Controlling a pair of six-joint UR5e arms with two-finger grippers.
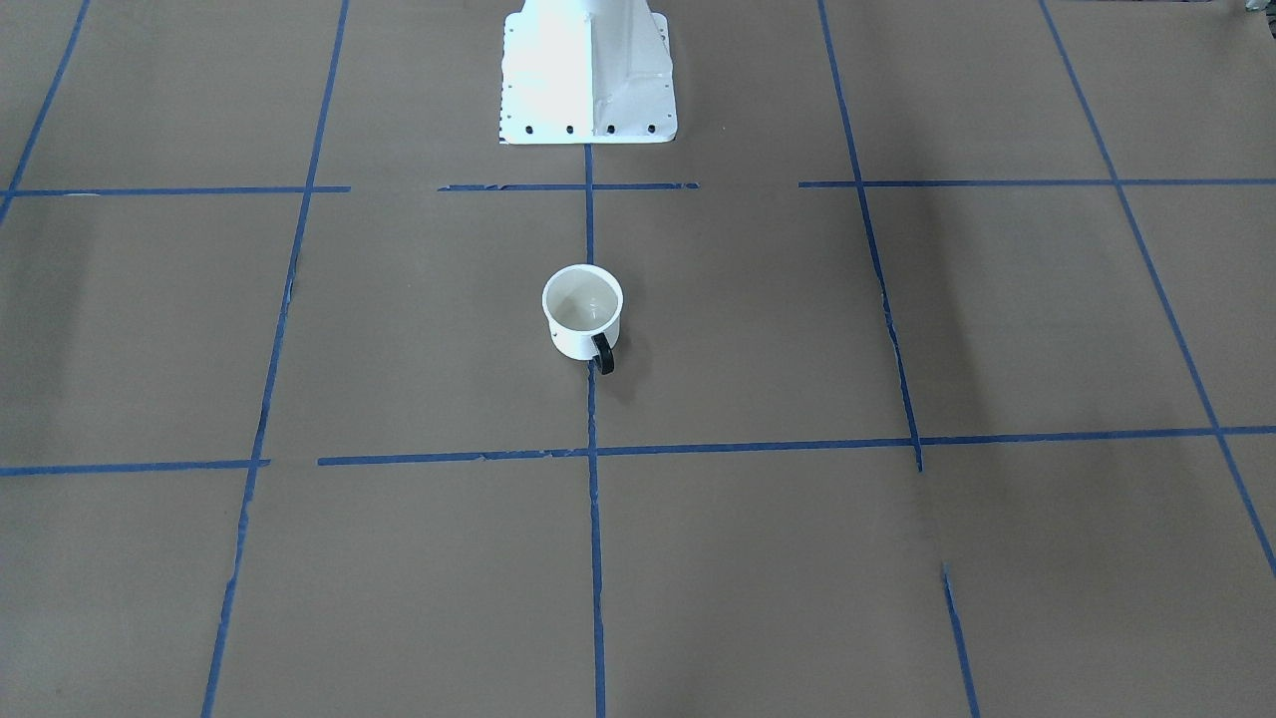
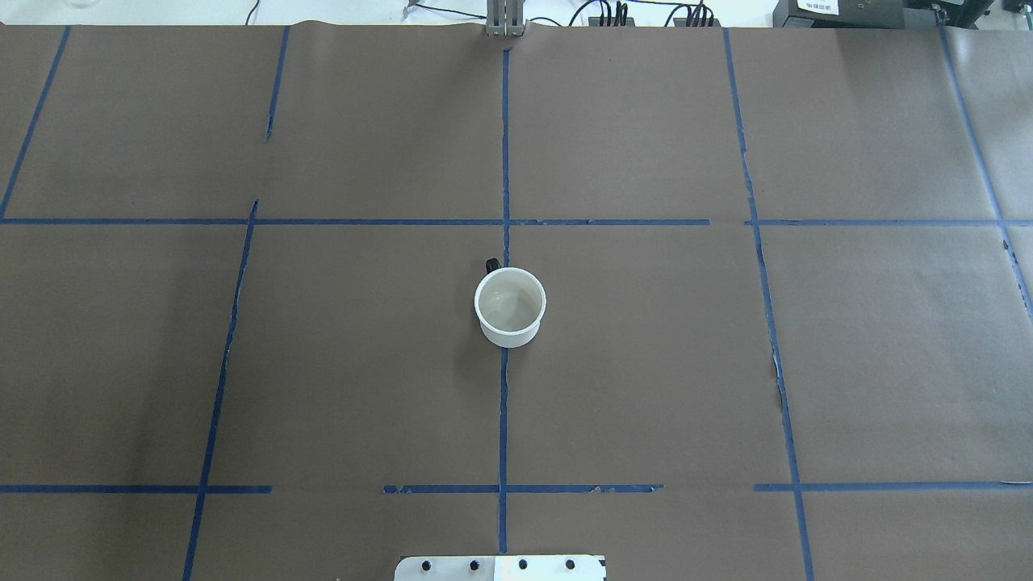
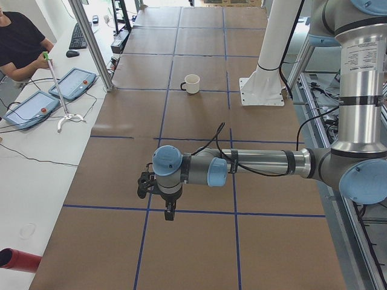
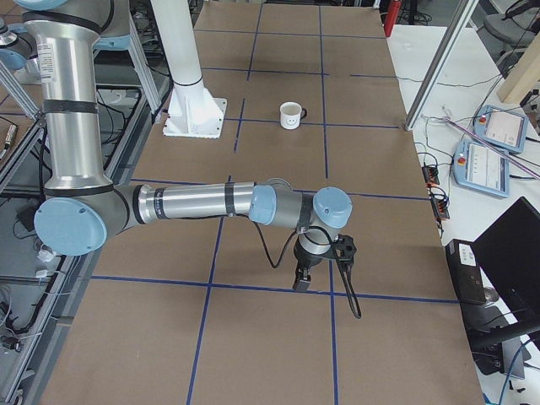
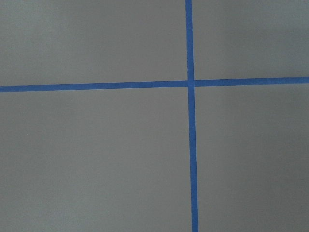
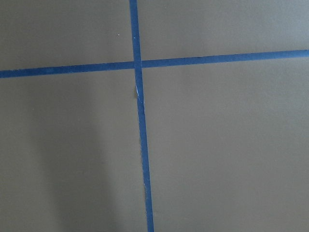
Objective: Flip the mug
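Note:
The white mug (image 1: 581,321) stands upright, mouth up, on the brown paper at the table's middle, on the centre tape line. Its black handle (image 1: 603,355) points away from the robot. It also shows in the overhead view (image 2: 510,307), the left view (image 3: 191,84) and the right view (image 4: 291,115), where its smiley face shows. My left gripper (image 3: 169,211) shows only in the left view, points down over the table's left end, far from the mug; I cannot tell whether it is open. My right gripper (image 4: 301,279) shows only in the right view, likewise far away, state unclear.
The white robot pedestal (image 1: 588,70) stands behind the mug. Blue tape lines (image 2: 503,420) grid the paper. A seated person (image 3: 18,42) and control tablets (image 3: 72,83) are at a side table. More pendants (image 4: 498,126) lie beyond the far edge.

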